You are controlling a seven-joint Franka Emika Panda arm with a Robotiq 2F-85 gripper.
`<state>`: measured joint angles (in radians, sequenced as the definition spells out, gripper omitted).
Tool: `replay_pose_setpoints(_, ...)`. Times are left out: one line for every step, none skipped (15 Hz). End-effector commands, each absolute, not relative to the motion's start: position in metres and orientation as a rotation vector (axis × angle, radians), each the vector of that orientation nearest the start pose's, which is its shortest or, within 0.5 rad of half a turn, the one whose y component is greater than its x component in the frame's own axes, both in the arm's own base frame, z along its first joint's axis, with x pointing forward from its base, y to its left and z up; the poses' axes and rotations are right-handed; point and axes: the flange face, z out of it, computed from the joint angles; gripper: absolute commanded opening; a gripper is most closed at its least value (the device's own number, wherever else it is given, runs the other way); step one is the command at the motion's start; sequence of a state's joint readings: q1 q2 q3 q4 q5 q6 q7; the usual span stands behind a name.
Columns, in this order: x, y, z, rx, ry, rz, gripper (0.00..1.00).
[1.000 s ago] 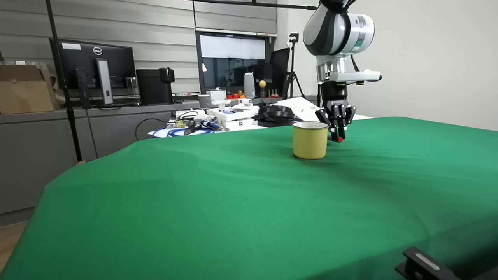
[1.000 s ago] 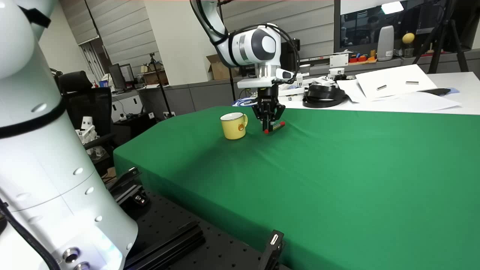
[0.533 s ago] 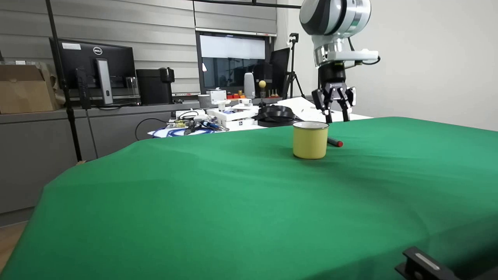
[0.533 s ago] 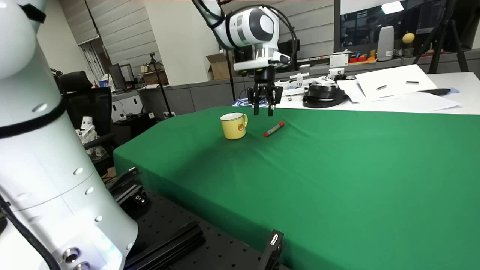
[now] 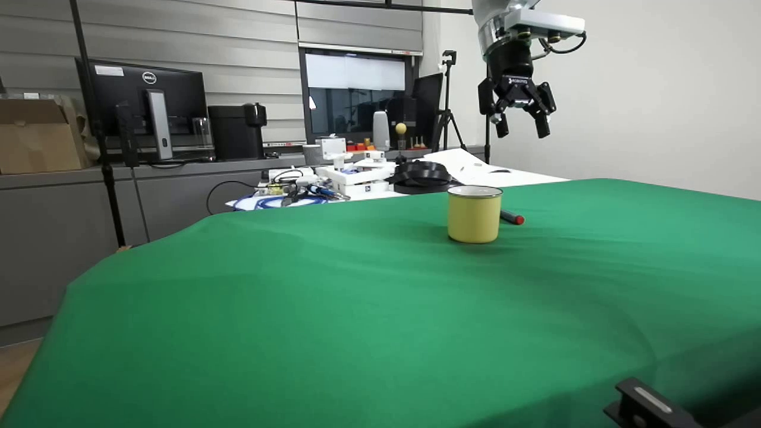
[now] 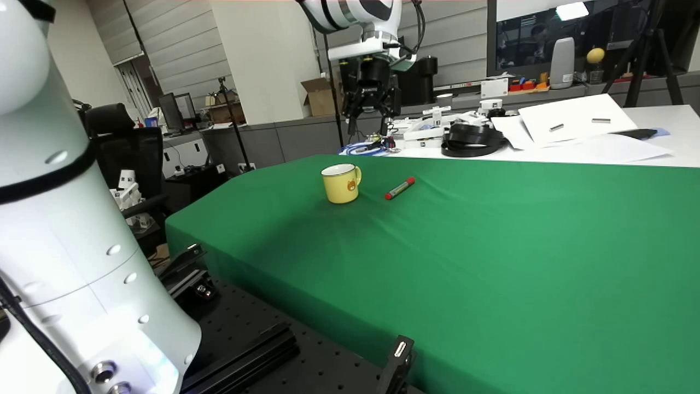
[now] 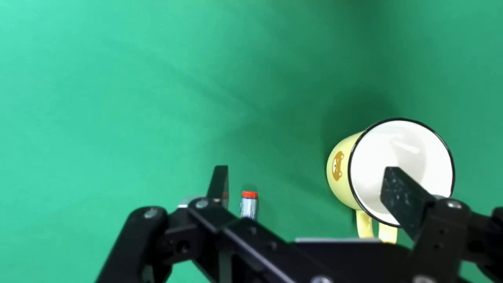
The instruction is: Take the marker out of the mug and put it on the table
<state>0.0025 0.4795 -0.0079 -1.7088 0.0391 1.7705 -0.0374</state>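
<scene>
- We record a table [image 6: 519,262], covered in plain green, with faint creases toward its far edge.
- Beyond that far edge, in both exterior views, we note a white desk [image 6: 675,120] carrying papers [image 6: 593,150] and a black coil [image 6: 473,139].
- The robot arm [image 6: 350,13] shows at the top of both exterior views, its end pointing down.
- We find the gripper [image 5: 523,128] well above the table, tips downward, its fingers [image 5: 541,126] spread wide; the gap between the tips is plain in all three views.
- We find the mug [image 6: 339,189] upright on the table, pale yellow outside and white within, set toward the far left corner in an exterior view. In the wrist view its handle [image 7: 364,226] shows, and one fingertip overlaps its mouth.
- The marker [image 6: 400,188] lies flat on the table, outside the mug and apart from it, toward the same far edge. We observe red at both ends. In an exterior view the mug hides part of it, leaving a red end [image 5: 519,220] in sight; in the wrist view the gripper covers part of it.
- On the mug's side we see a small brown animal-face print [image 7: 337,167].
</scene>
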Motion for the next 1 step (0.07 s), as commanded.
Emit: replay_pose_setpoints(0.6171, 0.0000, 0.2853, -3.032, -0.026, 0.648, 0.99)
